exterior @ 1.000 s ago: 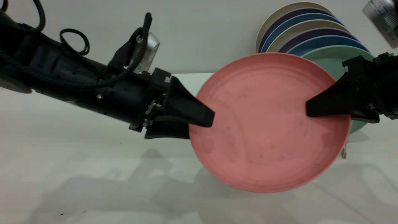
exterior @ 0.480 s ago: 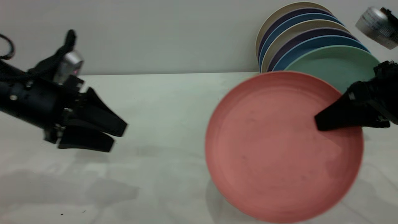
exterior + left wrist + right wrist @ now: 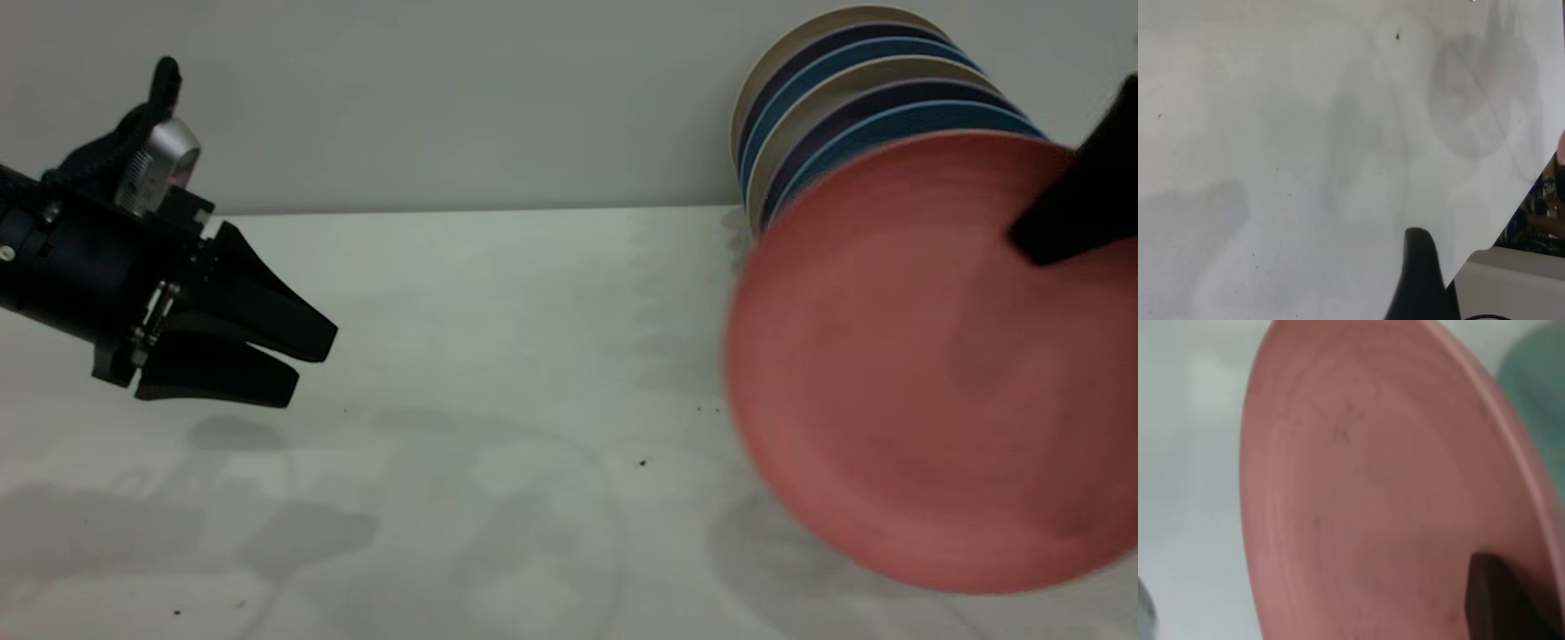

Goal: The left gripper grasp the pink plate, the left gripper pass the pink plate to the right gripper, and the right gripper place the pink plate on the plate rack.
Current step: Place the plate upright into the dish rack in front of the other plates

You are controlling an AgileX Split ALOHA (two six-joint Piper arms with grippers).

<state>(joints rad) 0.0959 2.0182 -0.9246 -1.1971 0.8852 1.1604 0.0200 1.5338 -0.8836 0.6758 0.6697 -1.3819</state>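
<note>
**Desk:** What does the right gripper [image 3: 1058,233] have between its jaws?

**Photographer:** The pink plate [image 3: 925,373]. One black finger [image 3: 1080,200] lies across the plate's inner face near the upper right rim, the rim clamped under it; the second finger is hidden behind the plate. The wrist camera shows the same hold: a dark fingertip [image 3: 1501,600] pressed on the pink plate [image 3: 1371,493], close to its edge.

**Desk:** And where is the plate itself?

**Photographer:** In the air at the right side of the exterior view, above the white table [image 3: 498,311], tilted with its face toward the camera. It hangs mostly below and to the left of the gripping finger, and it is blurred.

**Desk:** The left gripper [image 3: 289,360]?

**Photographer:** Far off at the left edge, above the table, well apart from the plate. Its two tapered fingers are wide open with nothing between them and touch nothing. Its wrist camera shows one fingertip [image 3: 1421,267] over bare tabletop.

**Desk:** Anything behind?

**Photographer:** A row of upright plates [image 3: 845,80], beige, purple and blue, standing on edge near the back wall, just behind the pink plate, which covers their lower right part. The rack holding them cannot be seen.
</note>
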